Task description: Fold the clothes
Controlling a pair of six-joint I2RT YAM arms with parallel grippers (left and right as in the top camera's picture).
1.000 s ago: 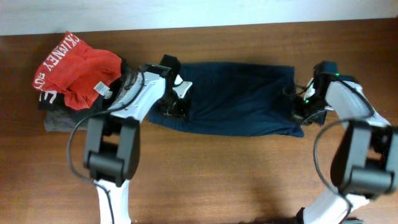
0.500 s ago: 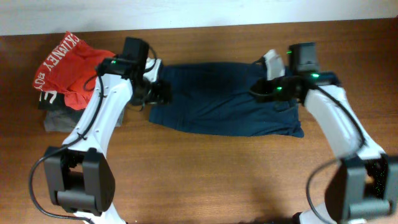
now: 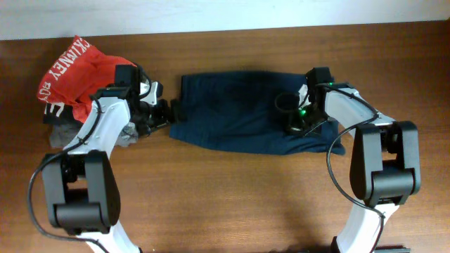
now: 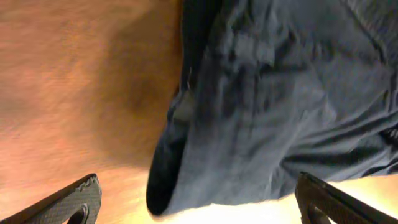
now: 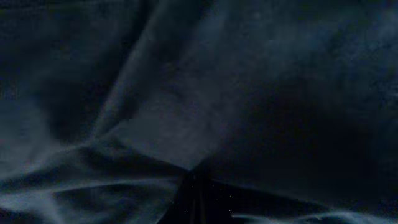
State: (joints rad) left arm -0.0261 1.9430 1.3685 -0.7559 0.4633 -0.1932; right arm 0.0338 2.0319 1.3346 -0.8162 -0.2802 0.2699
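wooden table (image 3: 232, 200), navy garment (image 3: 232, 116), left gripper (image 3: 163, 112) beside its left end, jaws wide and empty, right gripper (image 3: 294, 123) closed, resting on its right end

The overhead view is evenly and fairly brightly lit from above, so that the brown wooden table (image 3: 232, 197) is rendered sharply and only short, soft shadows are cast just beside the large dark navy-blue cloth garment (image 3: 239, 116). In the left wrist view the wood to the left of that garment is smeared by blur and is washed out to a pale glare just below it, while the cloth's folds are shown softly. The right wrist view is filled by the garment and is very dim, with its folds barely separated.
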